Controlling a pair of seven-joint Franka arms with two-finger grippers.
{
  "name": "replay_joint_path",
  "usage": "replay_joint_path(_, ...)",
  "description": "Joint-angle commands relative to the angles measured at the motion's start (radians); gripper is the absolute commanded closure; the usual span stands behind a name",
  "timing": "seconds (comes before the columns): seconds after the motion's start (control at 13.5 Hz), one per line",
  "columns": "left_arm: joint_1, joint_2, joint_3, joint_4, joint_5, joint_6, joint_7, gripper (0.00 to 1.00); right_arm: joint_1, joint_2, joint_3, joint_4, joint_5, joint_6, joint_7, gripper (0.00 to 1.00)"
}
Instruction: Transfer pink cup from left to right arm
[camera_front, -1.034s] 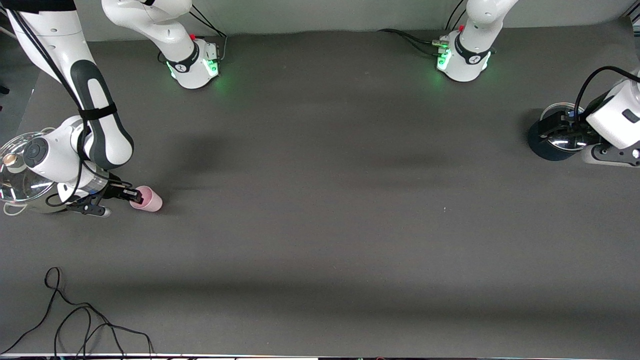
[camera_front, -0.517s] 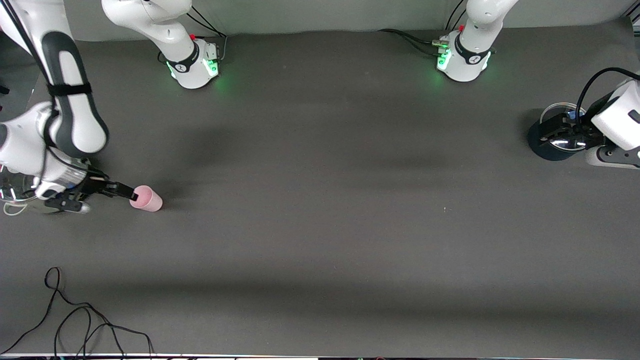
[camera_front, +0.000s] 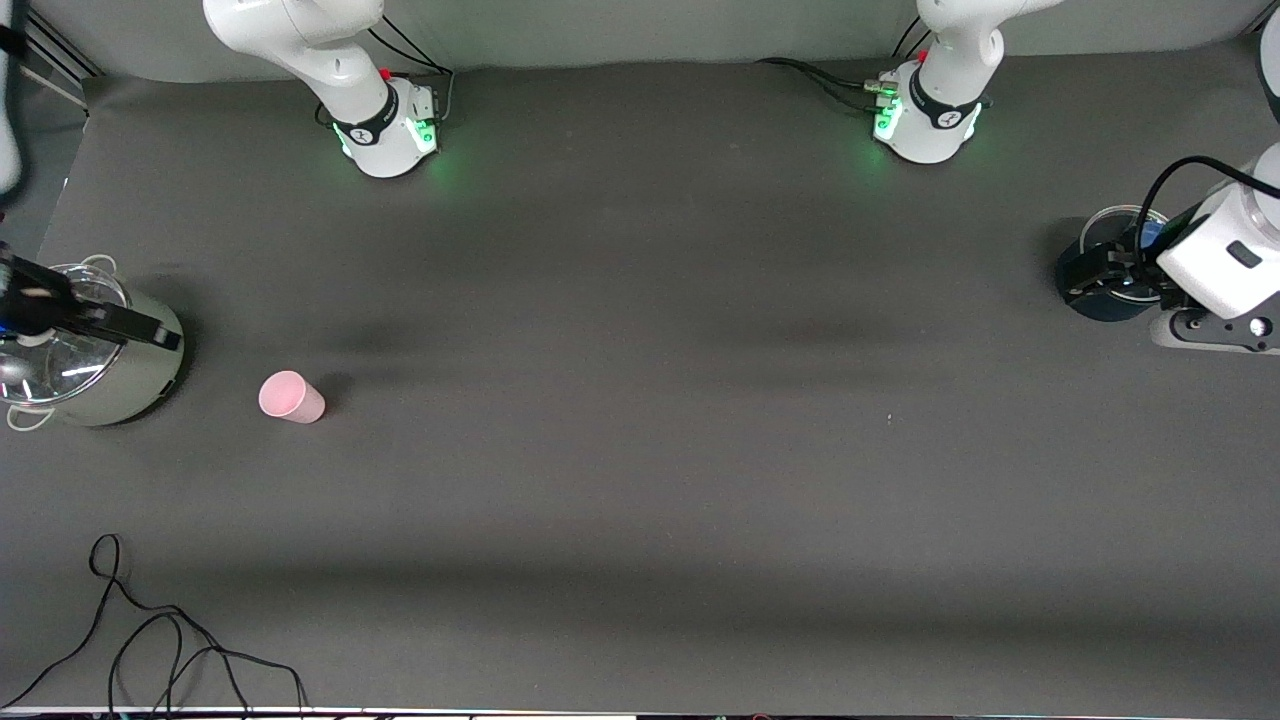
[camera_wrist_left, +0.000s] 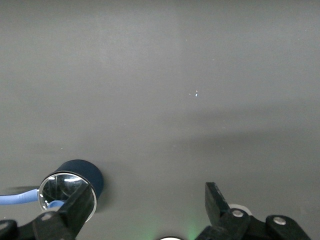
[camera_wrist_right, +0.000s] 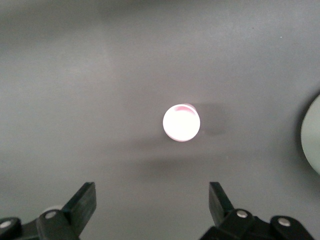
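Observation:
The pink cup (camera_front: 291, 397) stands alone on the dark table toward the right arm's end; in the right wrist view (camera_wrist_right: 181, 123) it shows from above. My right gripper (camera_front: 140, 325) is open and empty, up over the silver pot beside the cup and apart from it; its fingertips frame bare table in the right wrist view (camera_wrist_right: 150, 200). My left gripper (camera_front: 1095, 272) is open and empty, over a dark blue container at the left arm's end of the table; it also shows in the left wrist view (camera_wrist_left: 147, 202).
A silver pot with a glass lid (camera_front: 130, 380) stands at the table's edge beside the cup; its rim shows in the right wrist view (camera_wrist_right: 312, 135). The dark blue round container (camera_front: 1085, 300) has a shiny inside (camera_wrist_left: 62, 187). A loose black cable (camera_front: 150, 640) lies near the front corner.
My right gripper has let go of the pink cup's rim and drawn back and up over the silver pot. The cup stays where it stood. My left gripper has shifted slightly.

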Motion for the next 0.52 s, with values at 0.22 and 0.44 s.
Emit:
replay_joint_path(0.22,-0.235,-0.042,0.249,-0.023,-0.023,0.006,0.043,0.0,0.058,0.029,0.001,0.333,-0.126,-0.324,0.123,0.0)
replay_joint_path(0.44,-0.25,-0.046,0.264,-0.026,-0.023,0.008,0.054,0.0,0.064,0.038,0.006,0.393,-0.179,-0.366,0.104,0.0)
